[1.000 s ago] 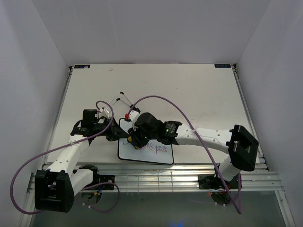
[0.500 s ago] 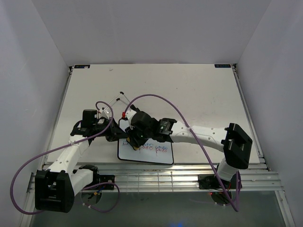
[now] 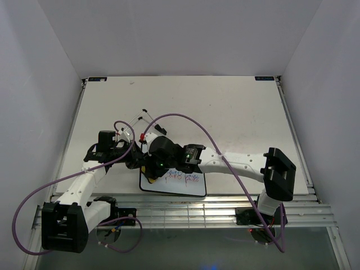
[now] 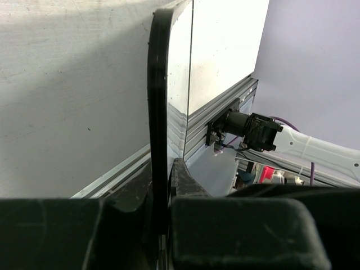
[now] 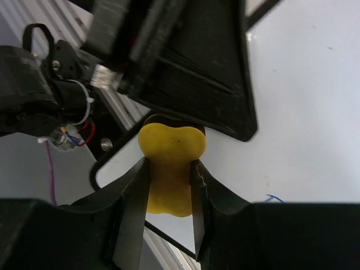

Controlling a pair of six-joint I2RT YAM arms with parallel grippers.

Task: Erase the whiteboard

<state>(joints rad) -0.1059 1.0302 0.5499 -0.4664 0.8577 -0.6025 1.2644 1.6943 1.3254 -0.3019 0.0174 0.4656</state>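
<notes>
White desk point(image 3: 236, 112): your left tool point(image 4: 163, 185) clamps the whiteboard point(image 3: 169, 187), and your right tool point(image 5: 169, 169) pinches the eraser point(image 5: 169, 152). Some handwriting point(image 3: 184, 176) is unwiped, so erasing looks unfinished.

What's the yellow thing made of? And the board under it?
The eraser looks like soft foam or rubber: dull matte yellow with rounded edges and no shine. I can't tell which of the two it is. The whiteboard has a smooth, glossy white face, probably coated plastic or metal. Its thin frame looks like black plastic with a slight sheen.
</notes>
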